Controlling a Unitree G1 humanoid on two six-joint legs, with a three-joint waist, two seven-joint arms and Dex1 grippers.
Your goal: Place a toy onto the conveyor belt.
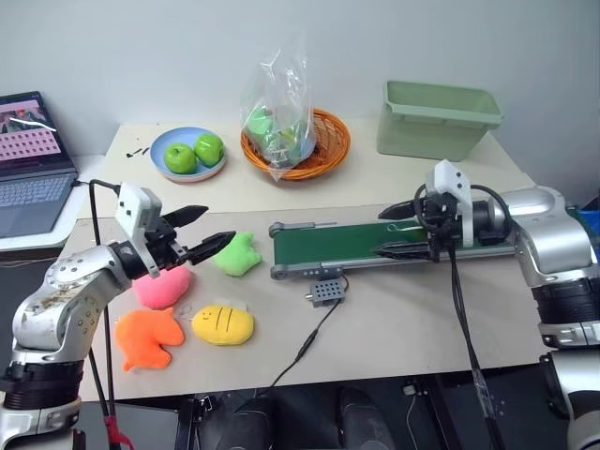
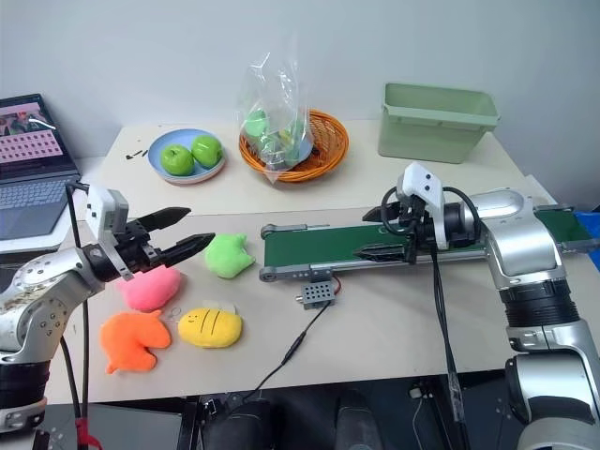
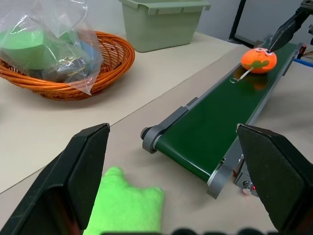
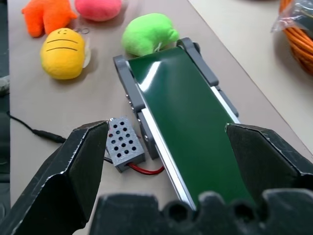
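- My left claw point(image 1: 202, 232) hangs wide and empty at the left of the head view, above the pink plush point(image 1: 161, 286), beside the green plush point(image 1: 238, 254).
- My right claw point(image 1: 394, 231) stands wide over the belt point(image 1: 347, 246), right of centre.
- In the left wrist view the toy point(image 3: 258, 59) lies on the belt's far end, upper right, under the right claw's fingertip point(image 3: 286, 32).

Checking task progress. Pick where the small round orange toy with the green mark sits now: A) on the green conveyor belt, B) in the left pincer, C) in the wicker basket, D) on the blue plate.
A: the left wrist view shows the orange toy resting on the conveyor belt.
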